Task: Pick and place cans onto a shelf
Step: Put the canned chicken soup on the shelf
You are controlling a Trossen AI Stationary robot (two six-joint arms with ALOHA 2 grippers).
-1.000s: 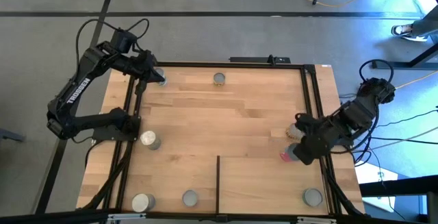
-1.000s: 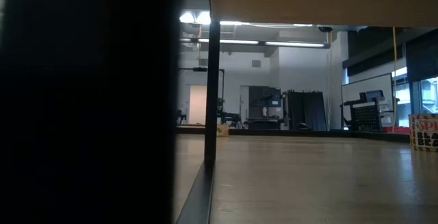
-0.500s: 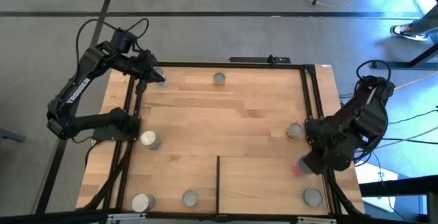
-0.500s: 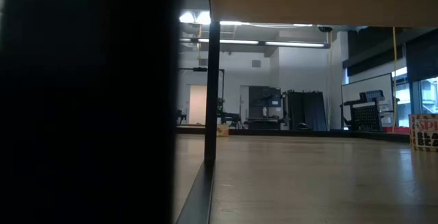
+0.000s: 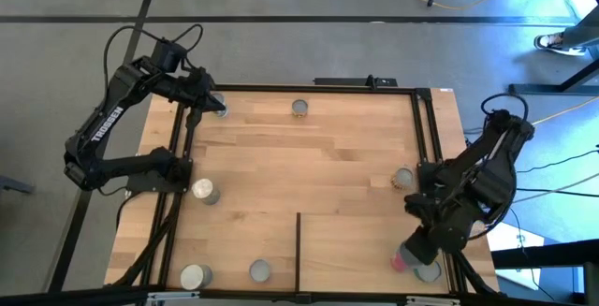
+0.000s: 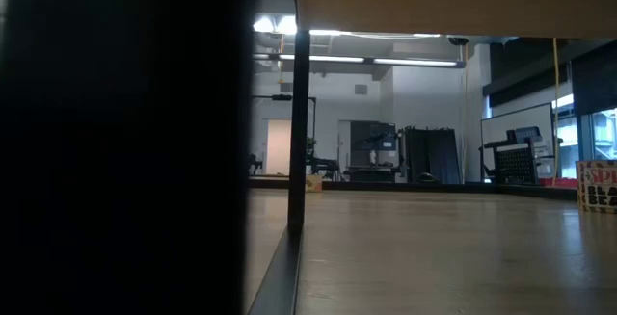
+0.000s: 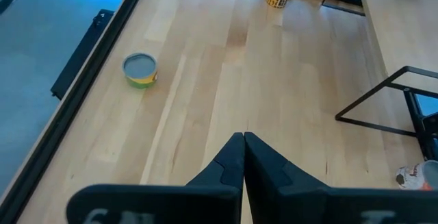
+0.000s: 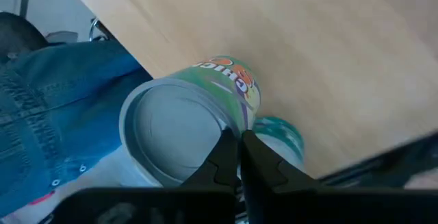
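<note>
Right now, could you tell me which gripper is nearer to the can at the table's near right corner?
The right gripper is nearer, right beside the can with a pink-sided can. The left gripper sits at the far left corner, across the table.

Even overhead light on the pale tabletop point(image 5: 309, 166); low view blocked on the left by a dark shape, bright ceiling strips behind.

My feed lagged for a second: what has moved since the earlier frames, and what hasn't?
The right gripper swung along the table's right edge toward the near corner, carrying the red-pink can, which it now holds up near the corner can. The can by the right edge, covered before, is uncovered again. The left gripper and the other cans stayed put.
</note>
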